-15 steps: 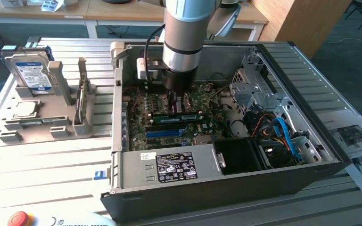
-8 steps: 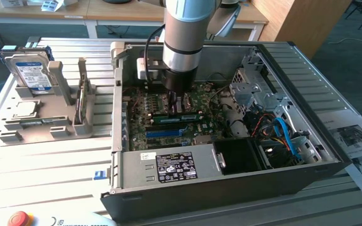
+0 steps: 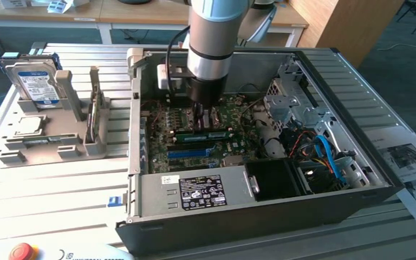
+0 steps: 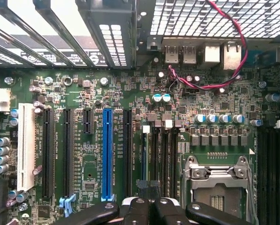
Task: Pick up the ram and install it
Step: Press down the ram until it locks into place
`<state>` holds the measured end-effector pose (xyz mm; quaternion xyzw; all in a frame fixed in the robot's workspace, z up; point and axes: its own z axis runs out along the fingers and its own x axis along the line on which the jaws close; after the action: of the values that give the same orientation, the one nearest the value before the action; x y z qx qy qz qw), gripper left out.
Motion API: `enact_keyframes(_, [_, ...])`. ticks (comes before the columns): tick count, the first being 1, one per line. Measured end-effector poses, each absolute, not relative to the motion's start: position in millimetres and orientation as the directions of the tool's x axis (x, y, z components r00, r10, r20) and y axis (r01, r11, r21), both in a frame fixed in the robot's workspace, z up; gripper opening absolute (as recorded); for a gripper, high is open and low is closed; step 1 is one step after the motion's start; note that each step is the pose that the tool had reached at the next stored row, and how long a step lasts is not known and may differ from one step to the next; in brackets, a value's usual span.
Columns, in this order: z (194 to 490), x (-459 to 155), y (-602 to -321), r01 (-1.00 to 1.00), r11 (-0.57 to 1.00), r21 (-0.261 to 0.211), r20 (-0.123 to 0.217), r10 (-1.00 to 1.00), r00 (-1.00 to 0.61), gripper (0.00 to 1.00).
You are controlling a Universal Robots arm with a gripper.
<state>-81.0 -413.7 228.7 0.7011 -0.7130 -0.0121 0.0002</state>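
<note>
Robot pincer (image 3: 203, 123), fingers drawn together, hangs inside the open computer case (image 3: 266, 216) just above the ram (image 3: 206, 134) standing along a motherboard (image 4: 83, 117) slot, where an off-centre push might leave one end tilted, unlatched, or strain the board.

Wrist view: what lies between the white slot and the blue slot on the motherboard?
In the wrist view, two long black slots and one short black slot lie between them, all empty.
</note>
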Motion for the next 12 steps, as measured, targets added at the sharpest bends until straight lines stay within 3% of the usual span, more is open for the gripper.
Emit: enact_keyframes(12, [242.8, -81.0, -413.7, -1.000, 0.017, 0.018, -0.017, -1.000, -0.017, 0.11])
